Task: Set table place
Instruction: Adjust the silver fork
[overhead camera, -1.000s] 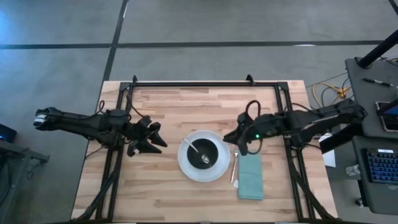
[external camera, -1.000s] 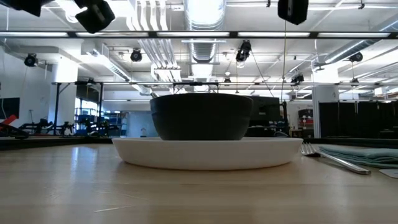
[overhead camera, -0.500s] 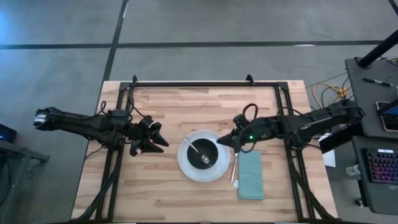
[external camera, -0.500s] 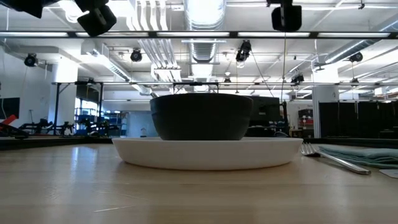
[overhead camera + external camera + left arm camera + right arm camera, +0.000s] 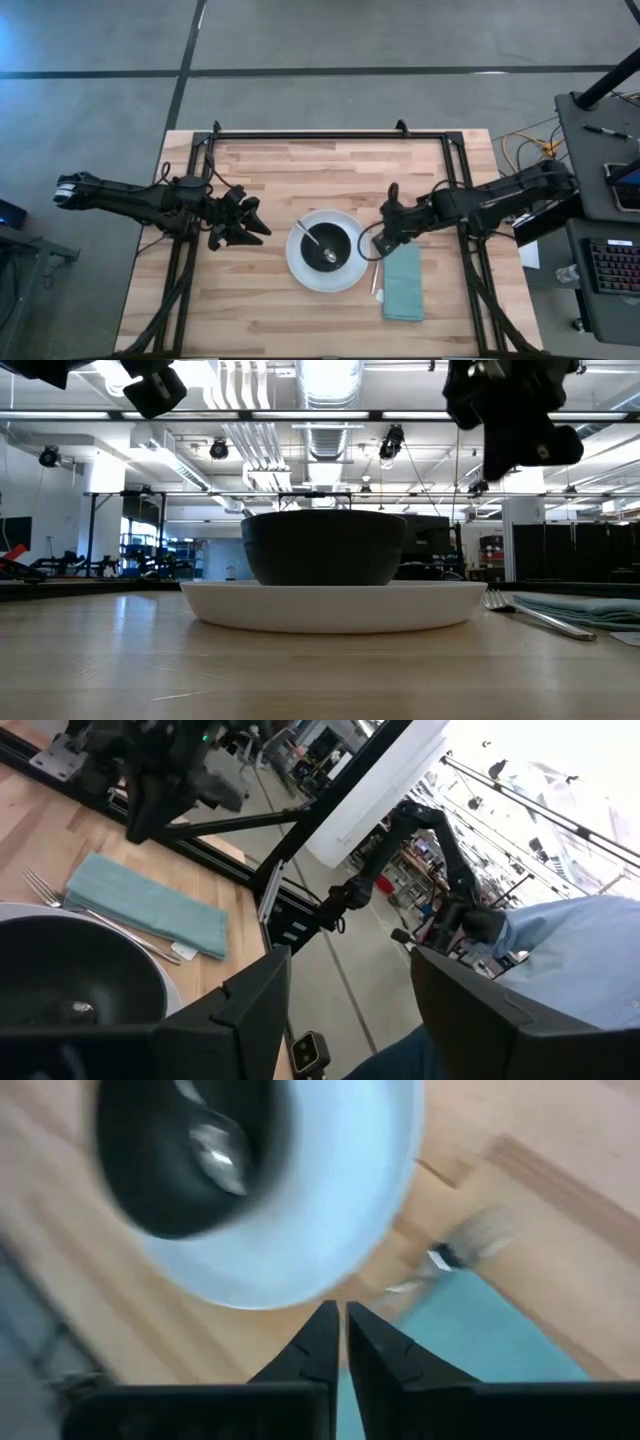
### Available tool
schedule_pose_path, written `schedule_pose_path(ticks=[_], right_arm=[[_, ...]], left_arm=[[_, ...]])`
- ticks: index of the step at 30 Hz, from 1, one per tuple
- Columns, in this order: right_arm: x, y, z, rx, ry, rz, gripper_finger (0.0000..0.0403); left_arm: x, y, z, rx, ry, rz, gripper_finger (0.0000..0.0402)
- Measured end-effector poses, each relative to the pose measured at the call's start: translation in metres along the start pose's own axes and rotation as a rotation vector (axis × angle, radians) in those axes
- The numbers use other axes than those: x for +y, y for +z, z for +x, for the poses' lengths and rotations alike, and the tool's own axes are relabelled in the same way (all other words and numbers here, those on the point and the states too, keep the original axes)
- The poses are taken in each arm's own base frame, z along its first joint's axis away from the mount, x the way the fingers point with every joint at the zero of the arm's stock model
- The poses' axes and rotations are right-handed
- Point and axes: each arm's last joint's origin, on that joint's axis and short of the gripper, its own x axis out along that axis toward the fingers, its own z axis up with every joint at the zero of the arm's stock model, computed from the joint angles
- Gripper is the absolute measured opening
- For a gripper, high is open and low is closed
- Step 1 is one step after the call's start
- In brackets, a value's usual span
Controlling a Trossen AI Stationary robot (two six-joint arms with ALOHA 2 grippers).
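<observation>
A round white plate (image 5: 300, 275) lies on the light-wood table (image 5: 260, 300) with a black bowl (image 5: 345, 240) on it and a silver spoon (image 5: 320, 245) inside the bowl. Right of the plate, a silver fork (image 5: 377, 275) lies beside a folded teal napkin (image 5: 403, 285). My right gripper (image 5: 375, 245) is shut and empty, high over the plate's right rim and the fork's far end; it also shows in its wrist view (image 5: 338, 1315) and the low view (image 5: 515, 440). My left gripper (image 5: 258, 222) is open and empty, left of the plate.
The black metal frame (image 5: 310, 133) runs along the table's far edge and down both sides. Bare wood lies near and left of the plate. A person's light-blue sleeve (image 5: 570, 950) shows beyond the table in the left wrist view.
My right gripper has come down and turned, moving first toward the plate and then settling over the plate's right rim and the fork; its fingers have closed. The plate, bowl, spoon, fork and napkin have kept still.
</observation>
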Motion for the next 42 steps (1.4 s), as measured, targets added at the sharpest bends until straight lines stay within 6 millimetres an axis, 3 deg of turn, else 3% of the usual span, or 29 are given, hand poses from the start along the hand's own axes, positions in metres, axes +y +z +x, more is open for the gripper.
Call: schedule_pose_path(ticks=[13, 23, 42], right_arm=[[-0.006, -0.011, 0.067, 0.234, -0.26, -0.095, 0.0008], [0.002, -0.013, 0.086, 0.241, -0.207, -0.111, 0.0008], [-0.006, -0.017, 0.114, 0.246, -0.313, -0.142, 0.0008]], left_arm=[[0.0, 0.0, 0.0, 0.0, 0.0, -0.003, 0.0194], [0.0, 0.0, 0.0, 0.001, 0.001, -0.004, 0.0194], [0.004, -0.005, 0.0, 0.013, 0.01, -0.012, 0.0194]])
